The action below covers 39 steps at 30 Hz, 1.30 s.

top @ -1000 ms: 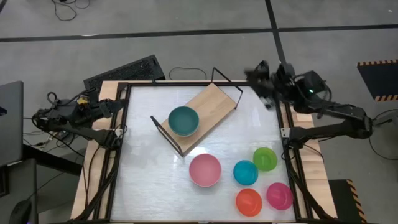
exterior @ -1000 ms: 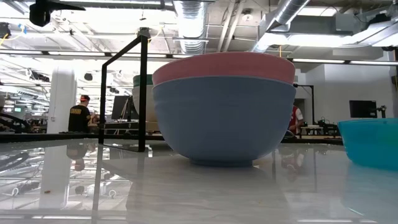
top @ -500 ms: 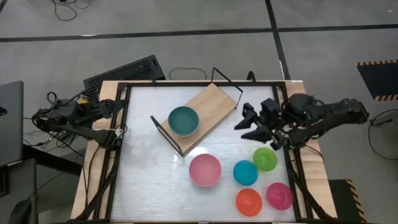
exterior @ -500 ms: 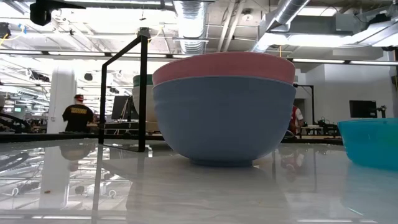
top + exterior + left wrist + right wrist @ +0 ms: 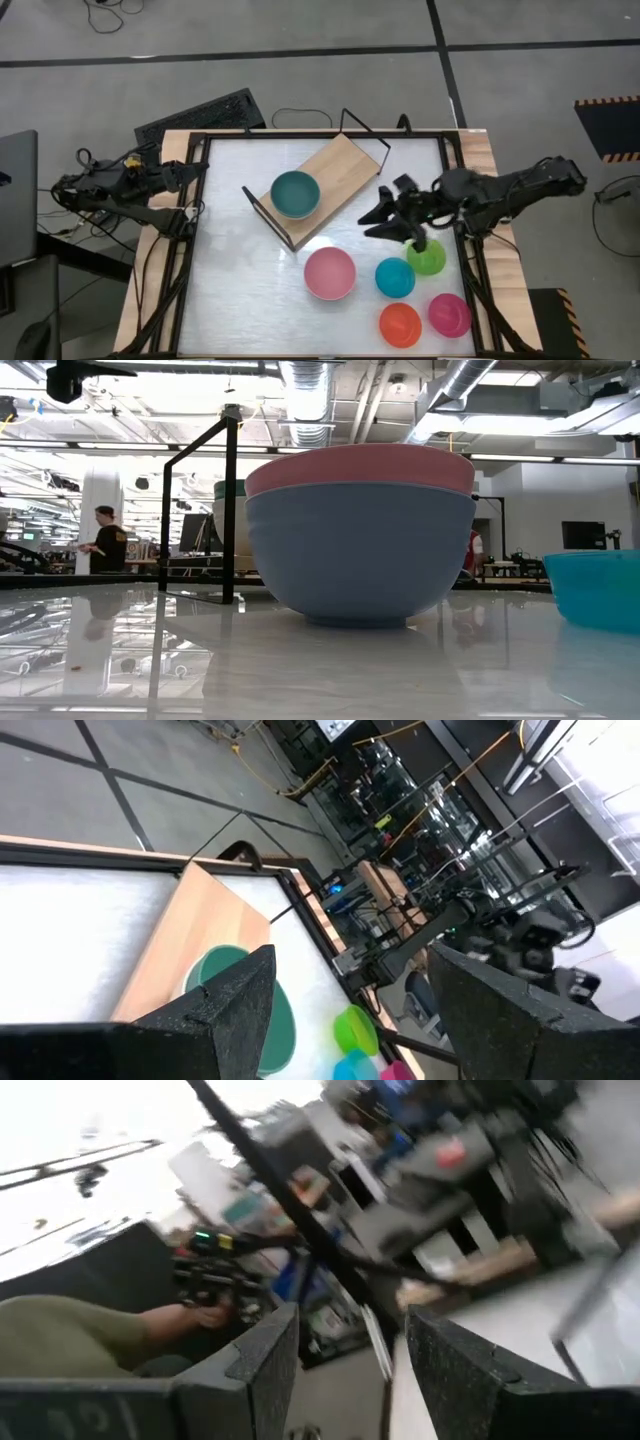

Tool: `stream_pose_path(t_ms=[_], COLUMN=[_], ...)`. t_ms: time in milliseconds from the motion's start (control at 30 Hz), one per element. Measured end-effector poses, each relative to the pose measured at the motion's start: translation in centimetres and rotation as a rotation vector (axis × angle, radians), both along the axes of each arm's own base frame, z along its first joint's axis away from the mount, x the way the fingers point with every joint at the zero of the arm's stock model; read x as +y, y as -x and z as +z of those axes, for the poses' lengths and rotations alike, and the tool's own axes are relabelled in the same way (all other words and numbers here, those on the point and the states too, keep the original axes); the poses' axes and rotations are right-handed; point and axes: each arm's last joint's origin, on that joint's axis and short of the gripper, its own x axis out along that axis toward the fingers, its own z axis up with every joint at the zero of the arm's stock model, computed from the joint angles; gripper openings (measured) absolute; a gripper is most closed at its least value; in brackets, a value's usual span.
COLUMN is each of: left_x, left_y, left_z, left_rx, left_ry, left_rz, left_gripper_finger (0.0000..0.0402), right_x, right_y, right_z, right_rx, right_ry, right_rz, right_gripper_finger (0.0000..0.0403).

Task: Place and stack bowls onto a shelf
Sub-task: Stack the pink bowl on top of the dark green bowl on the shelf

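The shelf (image 5: 318, 188) lies aslant on the table's far middle, with a teal bowl (image 5: 295, 194) standing on its board. On the table near it are a pink bowl (image 5: 329, 273) nested in a blue-grey bowl (image 5: 360, 560), a blue bowl (image 5: 395, 277), a green bowl (image 5: 428, 257), a red bowl (image 5: 400, 324) and a magenta bowl (image 5: 449, 314). My right gripper (image 5: 378, 223) is moving, open, between the shelf's right end and the green bowl, touching nothing. My left gripper (image 5: 350, 970) is open and waits off the table's left edge.
The table's black frame (image 5: 200, 215) runs round the white top. A keyboard (image 5: 200, 115) lies beyond the far left corner. The shelf's black wire end frames (image 5: 365, 130) stand up at both short ends. In the room behind, a person (image 5: 105, 540) is standing.
My right arm has swung from the table's far right corner toward the near edge and leftward, coming out over the table and still moving between the shelf and the green bowl. The bowls and the shelf have stayed in place. The person in the background has walked leftward.
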Motion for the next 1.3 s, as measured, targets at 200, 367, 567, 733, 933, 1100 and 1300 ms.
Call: stream_pose_path(t_ms=[200, 367, 567, 733, 933, 1100, 1300], left_x=[0.0, -0.1, -0.2, -0.3, -0.3, -0.3, -0.3], left_y=[0.0, 0.0, -0.1, -0.1, -0.1, -0.1, -0.1], left_z=[-0.1, -0.2, -0.4, -0.6, -0.7, -0.7, -0.7], left_rx=[0.011, 0.025, 0.051, 0.070, 0.078, 0.076, 0.077], left_ry=[-0.010, -0.003, -0.020, -0.015, -0.006, 0.000, 0.000], left_rz=[-0.011, -0.022, -0.084, -0.105, -0.123, -0.132, -0.133], left_gripper_finger=[0.0245, 0.0245, 0.0245, 0.0245, 0.0245, 0.0245, 0.0245], right_x=[1.8, 3.2, 3.8, 3.3, 2.3, 2.0, 1.9], right_y=[-2.7, -4.7, -6.1, -5.9, -5.1, -4.5, -4.4], right_z=[-3.6, -6.5, -9.4, -11.3, -12.7, -13.3, -13.4], right_rx=[0.225, 0.368, 0.521, 0.680, 0.852, 0.930, 0.929], right_ry=[-0.105, -0.202, -0.284, -0.226, -0.165, -0.110, -0.077], right_rz=[-0.089, -0.133, -0.174, -0.226, -0.270, -0.284, -0.315], right_gripper_finger=[0.0212, 0.0211, 0.0197, 0.0181, 0.0167, 0.0162, 0.0162])
